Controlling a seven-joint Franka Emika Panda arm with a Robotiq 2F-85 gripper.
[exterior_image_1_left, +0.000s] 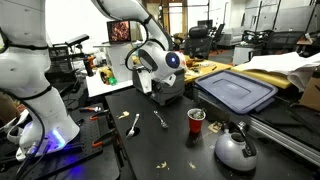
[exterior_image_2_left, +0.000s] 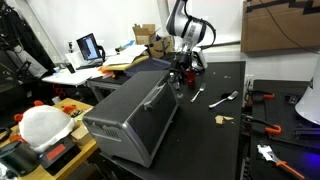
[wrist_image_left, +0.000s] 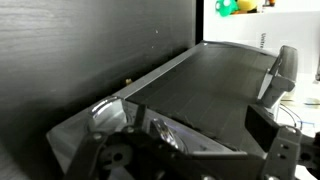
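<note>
My gripper (exterior_image_1_left: 163, 86) hangs low over the black table (exterior_image_1_left: 150, 145), open, with nothing between its fingers. In the wrist view the gripper (wrist_image_left: 185, 138) straddles the near corner of a grey toaster oven with a dark glass front. Its right pad (wrist_image_left: 264, 126) stands apart from the oven, and a shiny metal piece (wrist_image_left: 105, 115) glints by the left finger. In an exterior view the oven (exterior_image_1_left: 168, 95) sits right under the hand. From the opposite side the gripper (exterior_image_2_left: 180, 76) is just past the end of the large grey toaster oven (exterior_image_2_left: 135, 115).
A red cup (exterior_image_1_left: 196, 120), a kettle (exterior_image_1_left: 235, 148), a spoon (exterior_image_1_left: 133, 123) and a fork (exterior_image_1_left: 160, 118) lie on the table near the hand. A blue-lidded bin (exterior_image_1_left: 236, 92) stands to the right. Tools (exterior_image_2_left: 262, 122) lie along the table edge.
</note>
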